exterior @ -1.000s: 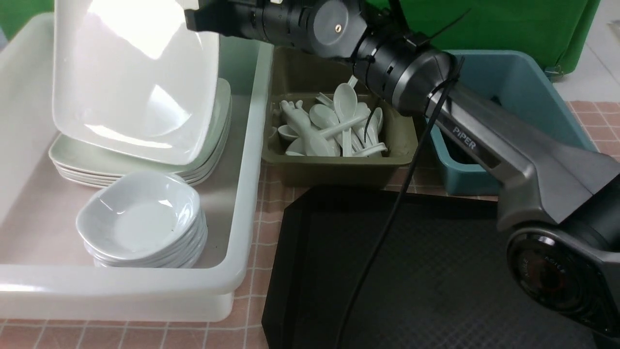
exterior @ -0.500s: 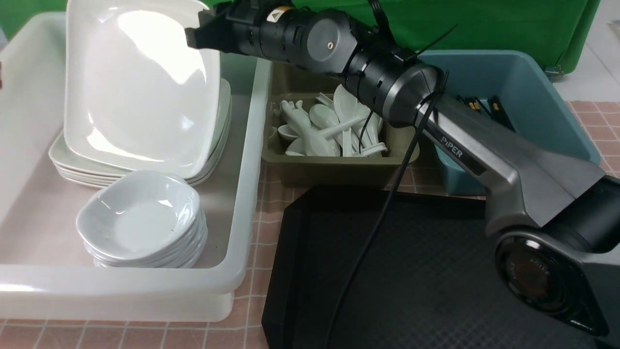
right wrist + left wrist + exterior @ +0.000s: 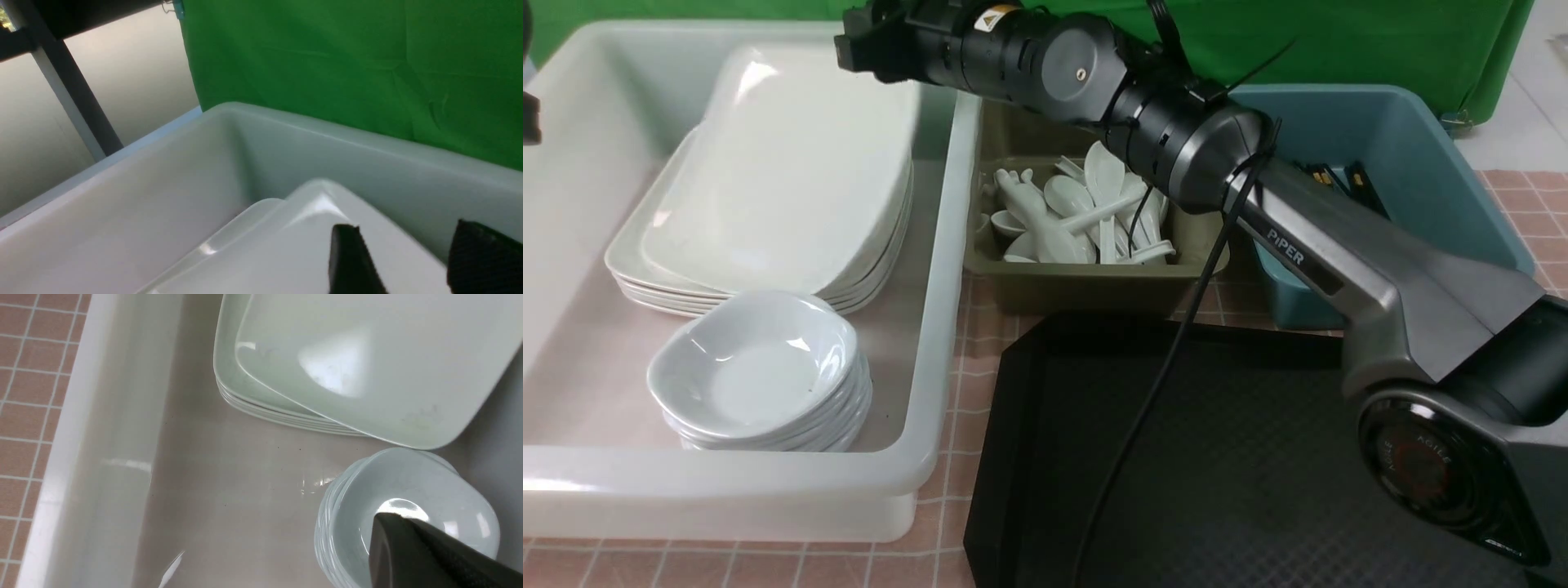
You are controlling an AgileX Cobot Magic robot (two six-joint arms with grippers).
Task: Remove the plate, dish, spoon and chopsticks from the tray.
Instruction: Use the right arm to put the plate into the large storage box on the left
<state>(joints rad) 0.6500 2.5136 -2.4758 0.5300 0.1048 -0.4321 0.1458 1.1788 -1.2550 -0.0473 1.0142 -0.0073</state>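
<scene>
The right gripper has its jaws standing well apart with nothing between them. A second ago they were nearly closed on the edge of the plate and held it up on end over the white tub. Let go, the plate now lies tilted on top of the pile of like plates in that tub, with the gripper just above its far edge. The left gripper is closed and empty, and it hangs over the stack of small dishes beside the plates. The top dish is most likely the one from the tray. Further out, spoons fill the olive tub and black chopsticks lie in the blue tub. The part of the tray that shows is bare, though the right arm hides one corner. So the clearing looks finished, and the right arm only has to pull back without catching the plate.
</scene>
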